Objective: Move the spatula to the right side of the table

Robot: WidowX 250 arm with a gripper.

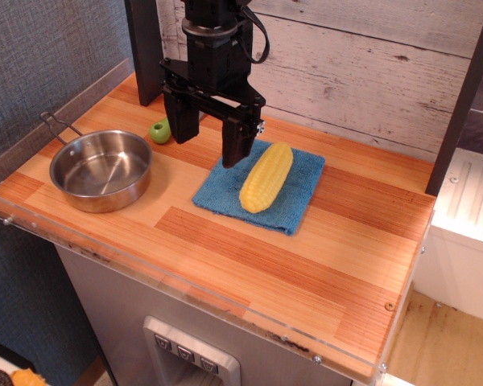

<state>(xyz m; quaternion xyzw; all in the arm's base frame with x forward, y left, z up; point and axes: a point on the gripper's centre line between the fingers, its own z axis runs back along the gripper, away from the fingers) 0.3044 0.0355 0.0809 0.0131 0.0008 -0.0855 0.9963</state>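
Closest to us is the clear plastic rim [185,288] running along the front edge of the table [249,257], which is orange-brown wood planks. Over on the left we've got a steel pan [101,170] with a wire handle sticking out toward the back left, and as far as we can see it's got nothing in it, just shiny metal. Mid-table there's a blue cloth [294,193] with a yellow corn cob [266,176] lying diagonally on top of it.

The spatula [160,131] is barely visible for us: a rounded lime-green bit shows, sitting on the wood just behind the pan, and most of the rest is hidden behind the gripper finger on the left in our view. We can see only a small grey bit of the head.

The black gripper [210,138] hangs over the back-left part of the table with its two fingers spread apart and nothing between them, one tip beside the green bit, the other at the cloth's back corner.
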